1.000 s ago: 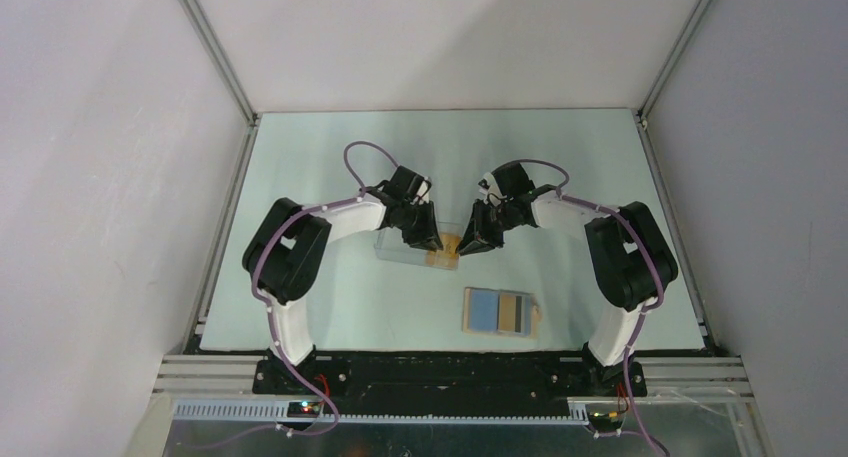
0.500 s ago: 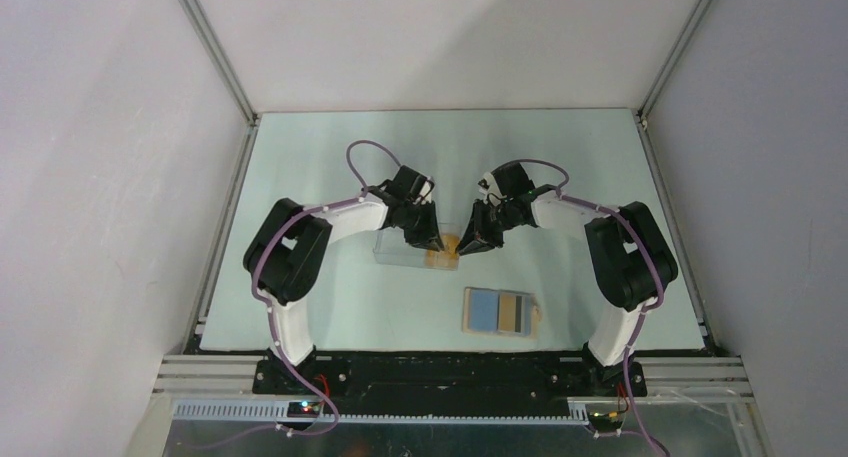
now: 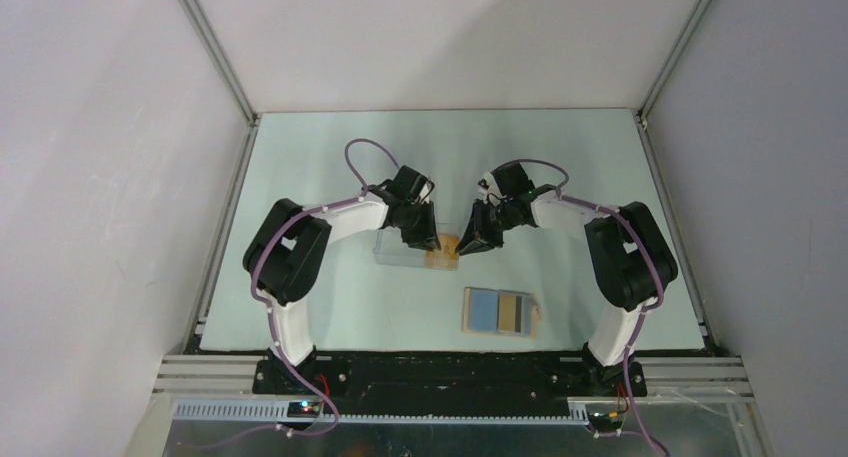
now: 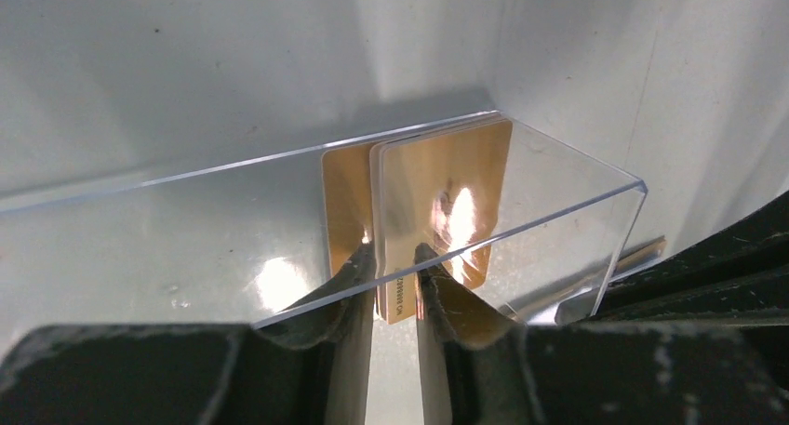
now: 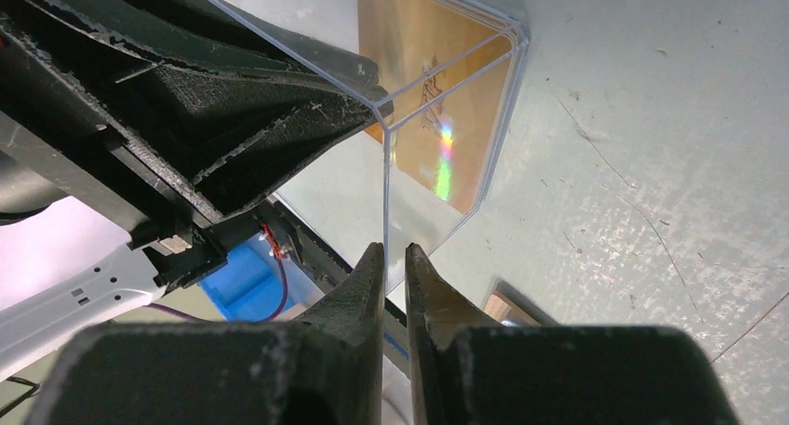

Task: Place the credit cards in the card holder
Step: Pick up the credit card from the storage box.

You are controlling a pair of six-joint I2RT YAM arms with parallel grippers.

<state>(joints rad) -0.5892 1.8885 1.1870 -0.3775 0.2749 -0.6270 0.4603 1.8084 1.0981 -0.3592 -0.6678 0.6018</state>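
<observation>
nearest the arm bases, the card holder (image 3: 500, 311) lies open and flat, tan leather with blue lining, at about 5 o'clock from the clear plastic box (image 4: 558, 211). farther out, the right gripper (image 5: 389, 258) is pinched tight on the box's thin transparent end wall. facing it from 9 o'clock, the left gripper (image 4: 395, 262) reaches into the box, its jaws narrowly parted with their tips at the edge of the credit cards (image 4: 447, 192); whether they grip a card, i cannot tell. the cards are glossy gold rectangles, stacked slightly offset at the box's 3 o'clock end. the pale, scuffed table (image 3: 330, 157) stretches beyond.
</observation>
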